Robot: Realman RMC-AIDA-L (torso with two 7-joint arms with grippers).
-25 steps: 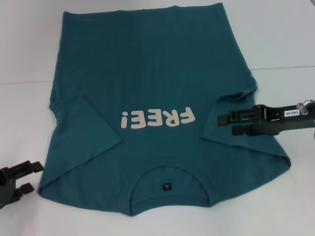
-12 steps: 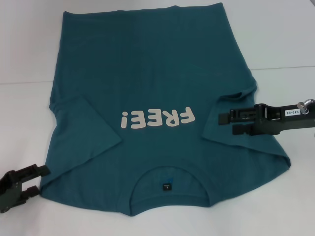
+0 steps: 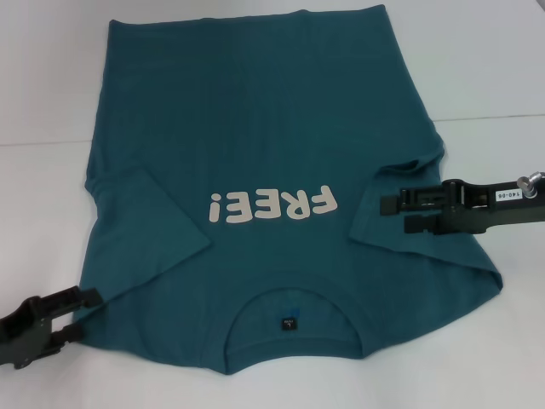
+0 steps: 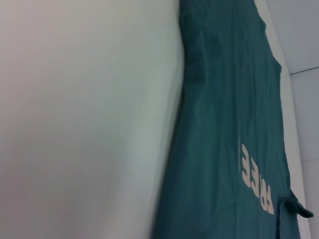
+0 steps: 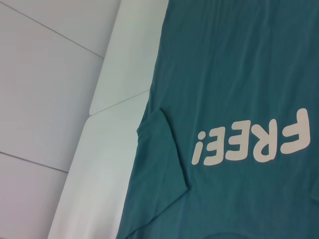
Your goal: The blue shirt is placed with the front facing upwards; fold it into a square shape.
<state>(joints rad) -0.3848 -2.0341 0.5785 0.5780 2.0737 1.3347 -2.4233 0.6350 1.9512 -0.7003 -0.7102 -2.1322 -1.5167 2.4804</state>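
Note:
The blue shirt (image 3: 255,153) lies flat on the white table (image 3: 43,102), front up, collar (image 3: 292,328) toward me, with off-white "FREE!" lettering (image 3: 272,205) across the chest. Both sleeves are folded inward over the body. My left gripper (image 3: 85,315) is open at the shirt's near left shoulder corner, its upper finger over the cloth edge. My right gripper (image 3: 393,214) hovers open above the folded right sleeve (image 3: 409,183). The shirt (image 4: 234,124) fills the right half of the left wrist view, and the lettering (image 5: 251,143) with the left sleeve (image 5: 159,149) shows in the right wrist view.
White table surface (image 3: 494,68) surrounds the shirt on both sides. A table seam (image 3: 490,117) runs across above mid-height. Pale floor tiles (image 5: 45,74) show past the table edge in the right wrist view.
My left gripper has moved right and slightly down, from beside the shirt to its near left corner. The right gripper has barely shifted.

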